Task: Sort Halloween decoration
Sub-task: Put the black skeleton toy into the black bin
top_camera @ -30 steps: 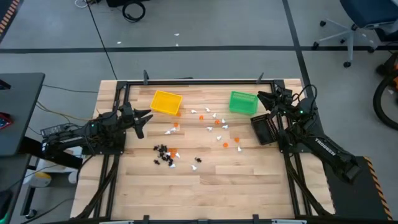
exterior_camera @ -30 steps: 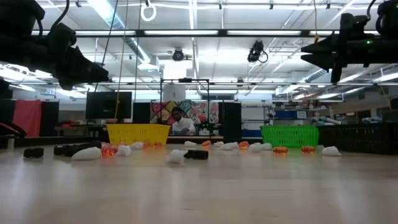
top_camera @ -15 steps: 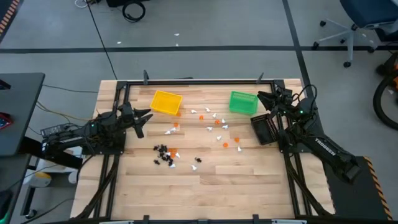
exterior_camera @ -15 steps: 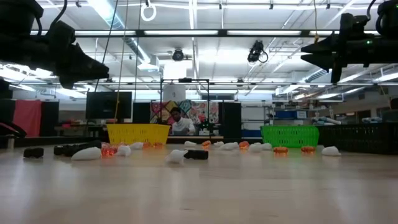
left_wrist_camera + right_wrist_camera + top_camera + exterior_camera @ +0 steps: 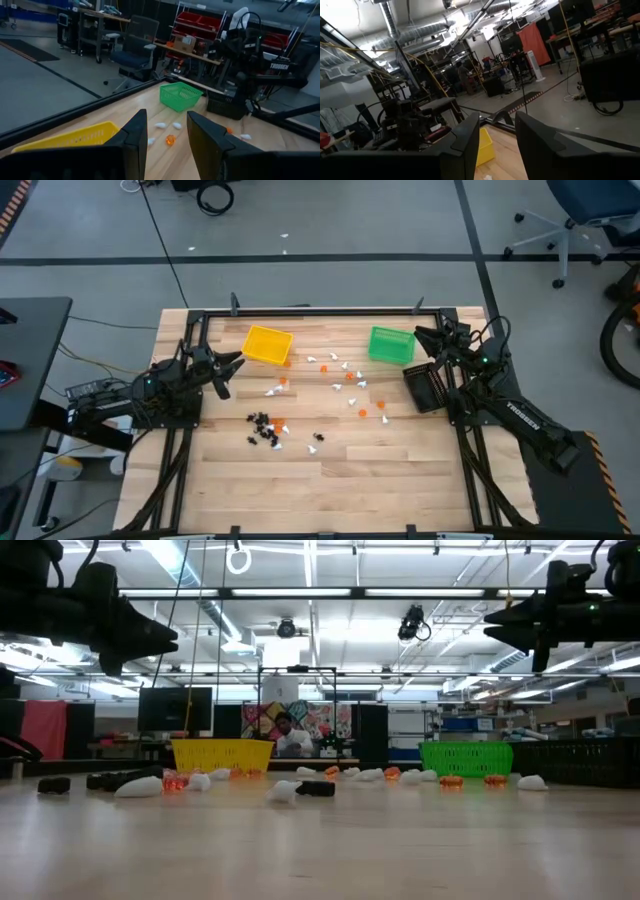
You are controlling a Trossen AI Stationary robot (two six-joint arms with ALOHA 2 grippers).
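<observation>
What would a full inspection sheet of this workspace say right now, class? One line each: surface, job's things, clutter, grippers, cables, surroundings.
Surface: wooden table, black frame.
Job's things: white, orange and black trinkets scattered mid-table; none seen in the yellow bin, green bin or black bin.
Clutter: nothing seen.
Grippers: left gripper and right gripper raised, open, empty.
Cables: black cable across the floor.
Surroundings: office chair; person far behind.

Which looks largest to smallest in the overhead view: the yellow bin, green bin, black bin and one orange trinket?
1. Black bin, by a small margin.
2. Yellow bin and green bin: these look about alike, so no ranking between them.
3. Orange trinket, far smaller than any bin.
</observation>
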